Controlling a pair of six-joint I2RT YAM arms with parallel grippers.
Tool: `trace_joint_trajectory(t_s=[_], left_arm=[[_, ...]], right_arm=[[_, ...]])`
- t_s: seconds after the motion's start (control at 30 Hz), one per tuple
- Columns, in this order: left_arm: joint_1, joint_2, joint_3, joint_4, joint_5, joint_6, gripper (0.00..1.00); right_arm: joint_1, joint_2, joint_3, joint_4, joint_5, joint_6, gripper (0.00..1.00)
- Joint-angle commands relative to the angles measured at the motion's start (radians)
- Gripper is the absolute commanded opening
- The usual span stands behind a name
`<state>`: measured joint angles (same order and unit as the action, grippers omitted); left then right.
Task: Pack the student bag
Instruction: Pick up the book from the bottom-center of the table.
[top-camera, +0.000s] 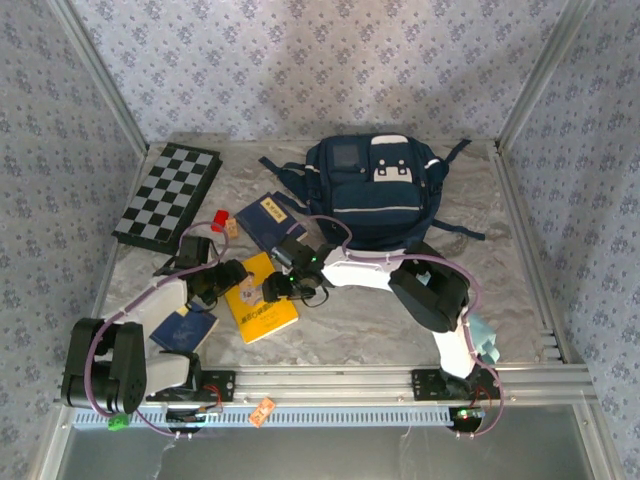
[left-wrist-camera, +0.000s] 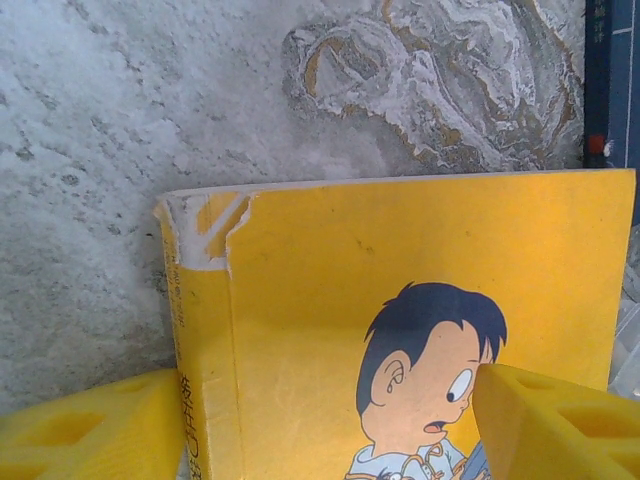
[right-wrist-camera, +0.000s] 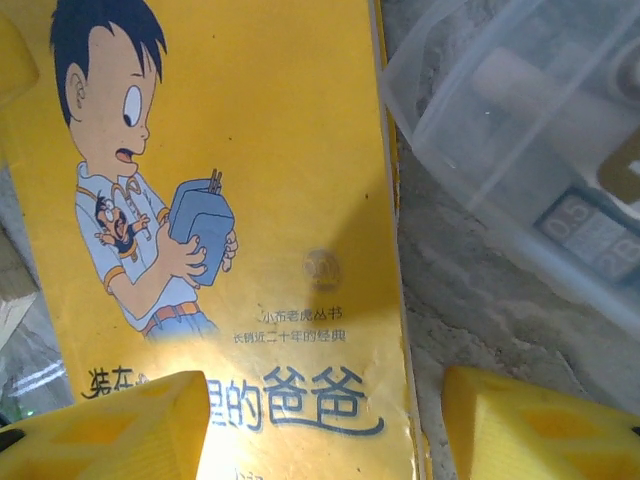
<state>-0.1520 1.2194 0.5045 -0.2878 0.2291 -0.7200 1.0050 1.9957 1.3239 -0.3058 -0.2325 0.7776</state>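
The student bag, navy with white patches, stands at the back centre of the table. A yellow book with a cartoon boy on its cover lies flat in front of it. My left gripper hovers open at the book's left side. In the left wrist view its fingers straddle the worn spine of the yellow book, left gripper. My right gripper is open over the book's right part. The right gripper has one finger over the cover of the yellow book and one past its edge.
A checkered chessboard lies at the back left. A small red item and a dark blue book lie between it and the bag. Another blue book lies near the left arm. A clear plastic box sits beside the yellow book.
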Motion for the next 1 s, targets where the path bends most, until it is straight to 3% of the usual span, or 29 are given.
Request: trace_joint_trajectory(t_s=[0.0, 0.43, 0.67, 0.97], left_arm=[[-0.014, 0.021, 0.0, 0.046, 0.067, -0.015, 0.73], [-0.016, 0.027, -0.002, 0.008, 0.012, 0.002, 0.73], [-0.018, 0.022, -0.003, 0.011, 0.018, -0.002, 0.72], [-0.029, 0.018, -0.009, 0.015, 0.015, -0.015, 0.71]], right_arm=[[0.01, 0.026, 0.04, -0.013, -0.069, -0.005, 0.64], [-0.006, -0.077, 0.044, 0.012, -0.124, -0.009, 0.61], [-0.038, -0.106, -0.037, 0.14, -0.221, 0.055, 0.52], [-0.031, -0.091, -0.06, 0.153, -0.208, 0.053, 0.41]])
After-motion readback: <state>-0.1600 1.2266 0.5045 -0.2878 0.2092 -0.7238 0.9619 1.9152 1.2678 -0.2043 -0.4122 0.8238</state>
